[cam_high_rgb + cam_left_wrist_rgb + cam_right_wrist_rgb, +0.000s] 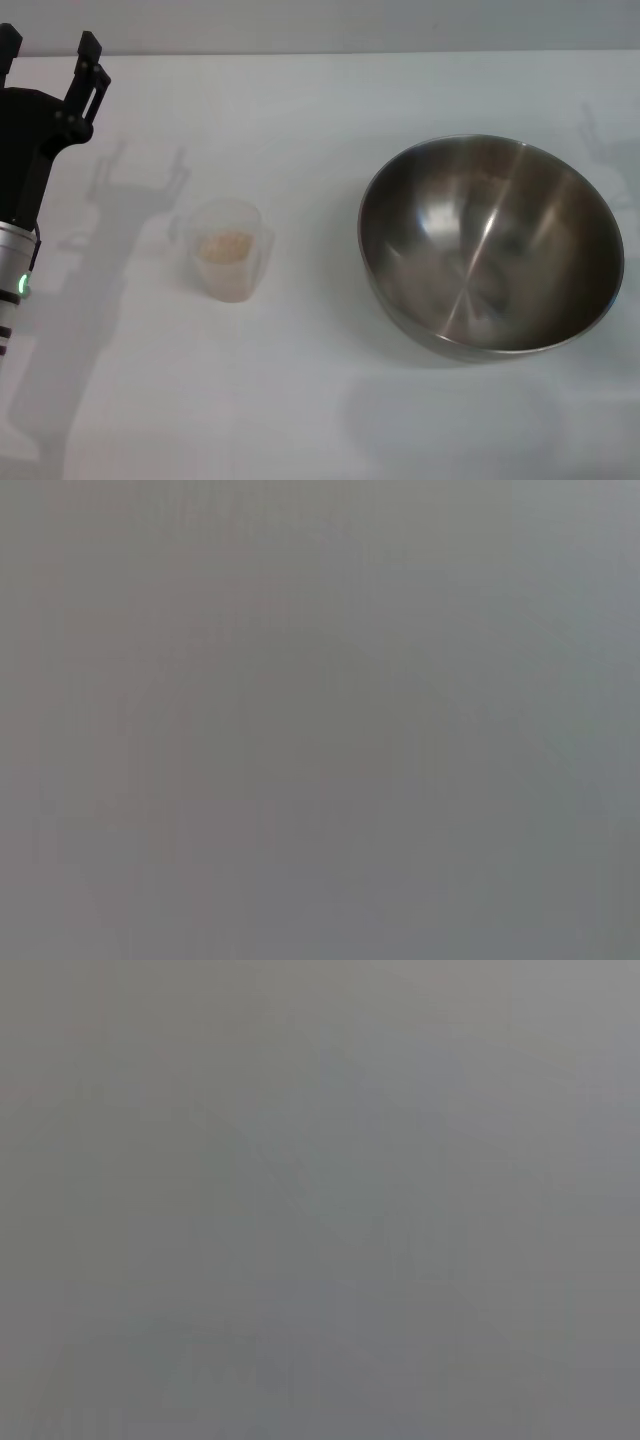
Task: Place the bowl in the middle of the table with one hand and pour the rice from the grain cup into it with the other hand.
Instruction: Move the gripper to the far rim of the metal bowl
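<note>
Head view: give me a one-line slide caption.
Left gripper open at the table's far left; grain cup of rice beside empty bowl.

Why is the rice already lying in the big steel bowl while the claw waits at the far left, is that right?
Not quite. In the head view the rice is in the grain cup; the bowl holds none. The left claw does wait at the far left.

A blank, even grey field fills the whole left wrist view.
</note>
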`<state>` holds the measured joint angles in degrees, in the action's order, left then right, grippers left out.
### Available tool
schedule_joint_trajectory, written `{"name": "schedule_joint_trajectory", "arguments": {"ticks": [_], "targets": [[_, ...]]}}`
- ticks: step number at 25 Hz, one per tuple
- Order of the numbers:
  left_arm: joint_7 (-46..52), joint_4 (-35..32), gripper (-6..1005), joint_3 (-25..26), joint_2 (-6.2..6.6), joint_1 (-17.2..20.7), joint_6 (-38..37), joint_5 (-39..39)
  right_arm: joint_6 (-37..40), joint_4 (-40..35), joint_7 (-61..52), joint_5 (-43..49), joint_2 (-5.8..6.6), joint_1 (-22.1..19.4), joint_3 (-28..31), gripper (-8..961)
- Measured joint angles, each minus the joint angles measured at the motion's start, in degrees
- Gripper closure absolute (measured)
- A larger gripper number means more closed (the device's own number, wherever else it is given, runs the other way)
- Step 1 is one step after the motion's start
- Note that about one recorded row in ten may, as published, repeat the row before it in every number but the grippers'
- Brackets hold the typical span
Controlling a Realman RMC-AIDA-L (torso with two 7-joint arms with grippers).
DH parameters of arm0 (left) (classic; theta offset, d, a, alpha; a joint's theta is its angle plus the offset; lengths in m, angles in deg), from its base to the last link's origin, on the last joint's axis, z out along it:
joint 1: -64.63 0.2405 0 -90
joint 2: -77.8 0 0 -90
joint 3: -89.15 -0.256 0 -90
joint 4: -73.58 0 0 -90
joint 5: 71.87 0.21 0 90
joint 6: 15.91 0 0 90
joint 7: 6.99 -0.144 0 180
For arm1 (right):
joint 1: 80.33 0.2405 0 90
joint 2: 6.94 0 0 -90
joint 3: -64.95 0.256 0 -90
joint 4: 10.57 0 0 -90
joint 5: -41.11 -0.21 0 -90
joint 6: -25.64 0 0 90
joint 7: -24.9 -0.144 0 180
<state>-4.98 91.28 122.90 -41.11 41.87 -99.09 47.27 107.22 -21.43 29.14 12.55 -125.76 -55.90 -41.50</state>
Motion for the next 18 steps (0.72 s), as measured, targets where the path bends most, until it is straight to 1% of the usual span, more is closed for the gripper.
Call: {"name": "schedule_joint_trajectory", "arguments": {"ticks": [3,5,6,7,9,10,11,12,14,15,18], "targets": [[0.00,-0.05,200,0.00,0.00,0.00,0.03,-0.24,-0.83,-0.19,4.14,0.96,-0.01,0.17,-0.08,208],[0.00,-0.04,200,0.00,0.00,0.00,0.04,-0.26,-2.09,-0.85,4.78,1.05,-0.01,0.26,0.12,208],[0.00,-0.04,200,0.00,0.00,0.00,0.04,-0.26,-4.76,-2.84,4.76,1.05,0.04,0.31,0.46,208],[0.00,-0.04,200,0.00,0.00,0.00,0.05,-0.30,-4.76,-2.84,4.76,1.05,0.04,0.31,0.46,208],[0.00,-0.03,200,0.00,0.00,0.00,0.06,-0.30,-8.88,-5.72,4.71,1.05,0.11,0.27,0.78,208],[0.00,-0.03,200,0.00,0.00,0.00,0.06,-0.31,-14.33,-10.06,4.73,1.07,0.15,-0.21,1.12,208],[0.02,-0.03,200,0.00,0.01,0.02,0.00,-0.31,-14.33,-10.06,4.73,1.07,0.15,-0.21,1.12,208],[0.02,-0.03,200,0.00,0.05,0.12,-0.11,-0.29,-19.99,-15.48,4.76,1.09,0.16,-1.27,1.41,208],[0.03,-0.03,200,0.00,0.07,0.18,-0.15,-0.28,-26.89,-22.51,5.02,1.10,0.10,-3.31,1.54,209],[0.03,-0.03,200,0.00,0.07,0.23,-0.19,-0.24,-26.89,-22.51,5.02,1.10,0.10,-3.31,1.54,209],[0.03,-0.03,200,0.00,0.09,0.36,-0.25,-0.22,-40.20,-36.36,5.82,1.79,-0.10,-7.54,2.96,209]]}}
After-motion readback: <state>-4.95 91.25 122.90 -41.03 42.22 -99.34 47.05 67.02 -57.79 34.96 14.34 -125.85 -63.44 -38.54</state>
